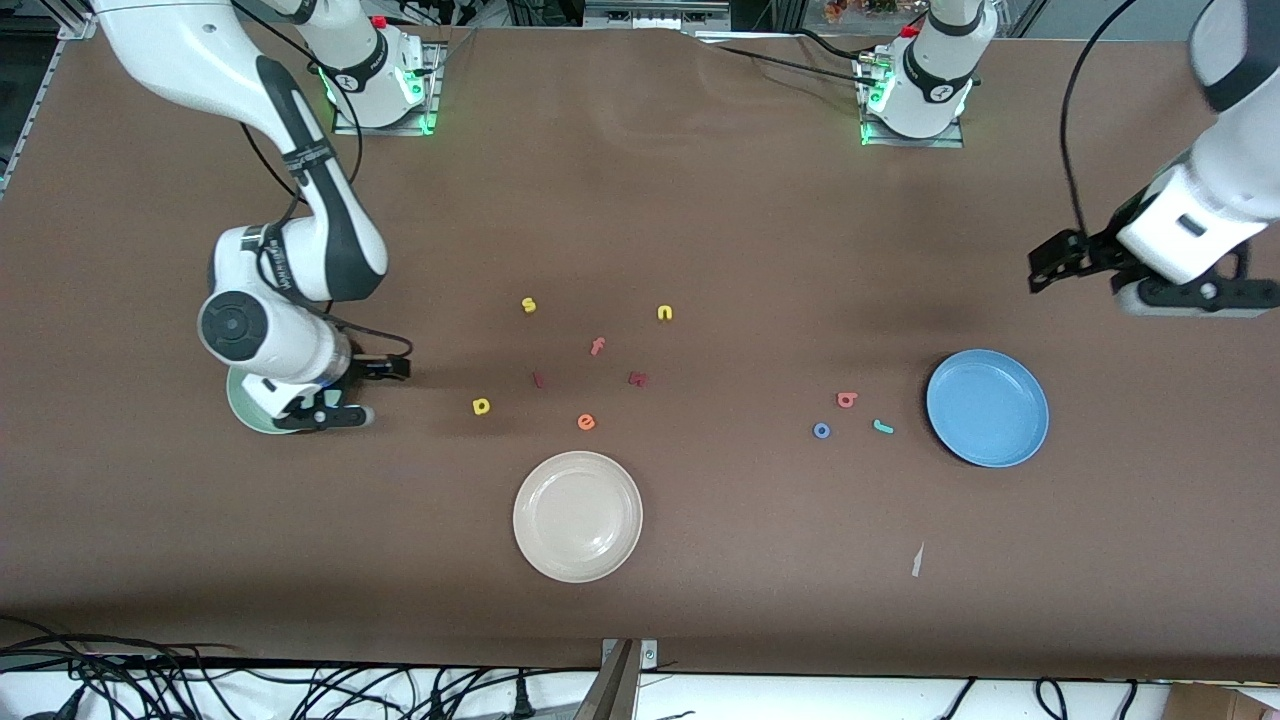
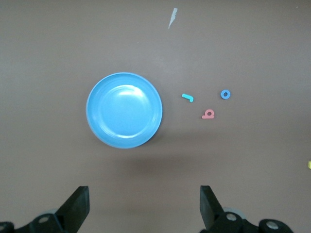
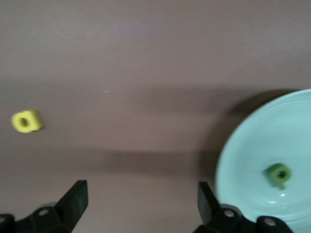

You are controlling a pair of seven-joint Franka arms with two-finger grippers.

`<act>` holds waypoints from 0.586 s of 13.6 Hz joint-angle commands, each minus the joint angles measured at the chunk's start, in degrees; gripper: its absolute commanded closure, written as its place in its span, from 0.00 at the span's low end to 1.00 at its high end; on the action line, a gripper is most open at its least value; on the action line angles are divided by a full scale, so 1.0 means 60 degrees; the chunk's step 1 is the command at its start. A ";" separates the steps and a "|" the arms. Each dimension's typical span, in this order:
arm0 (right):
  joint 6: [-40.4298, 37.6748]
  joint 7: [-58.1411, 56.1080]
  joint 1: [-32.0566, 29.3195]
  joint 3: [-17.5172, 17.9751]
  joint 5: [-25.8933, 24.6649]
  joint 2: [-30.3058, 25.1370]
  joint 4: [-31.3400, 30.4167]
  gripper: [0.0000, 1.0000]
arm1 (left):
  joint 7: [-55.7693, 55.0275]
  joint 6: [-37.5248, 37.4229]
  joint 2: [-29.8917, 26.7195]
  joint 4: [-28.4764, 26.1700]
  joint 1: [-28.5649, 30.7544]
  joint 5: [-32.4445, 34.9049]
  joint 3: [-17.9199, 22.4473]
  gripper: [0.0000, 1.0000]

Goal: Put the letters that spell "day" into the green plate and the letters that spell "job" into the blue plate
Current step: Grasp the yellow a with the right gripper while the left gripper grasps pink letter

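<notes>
The green d (image 3: 277,175) lies loose in the green plate (image 3: 252,160) at the lower right of the right wrist picture. The right gripper (image 3: 138,206) hangs over the table at that plate's edge with its jaws spread wide and nothing between them, which suggests the d was dropped there on purpose. The yellow a (image 1: 481,406) waits on the table left of centre in the front picture, near the plate. I cannot find a teal y.

The teal j (image 1: 883,427), blue o (image 1: 821,431) and pink b (image 1: 847,400) sit close together on the bare table just left of the blue plate (image 1: 1030,440), at the right of the front picture; none is in it yet. The left gripper (image 2: 143,208), open and empty, moves above the table near that plate.

In the front picture the right arm covers most of the green plate, so only a sliver shows at lower left. Two dark red letters at mid-frame are too small to read.
</notes>
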 commanded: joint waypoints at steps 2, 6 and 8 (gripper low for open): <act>-0.0656 0.1381 0.0660 0.0078 0.0067 0.0234 0.0926 0.00 | 0.0087 0.1513 0.0270 -0.0961 -0.0007 -0.0214 0.0034 0.00; -0.0686 0.1838 0.0969 0.0078 0.0111 0.0791 0.1659 0.00 | 0.0015 0.3242 0.1087 -0.1593 -0.0635 -0.0126 0.0049 0.00; -0.0686 0.2173 0.1071 0.0092 0.0053 0.1215 0.2041 0.00 | -0.0059 0.3946 0.1645 -0.1637 -0.0870 -0.0097 0.0049 0.00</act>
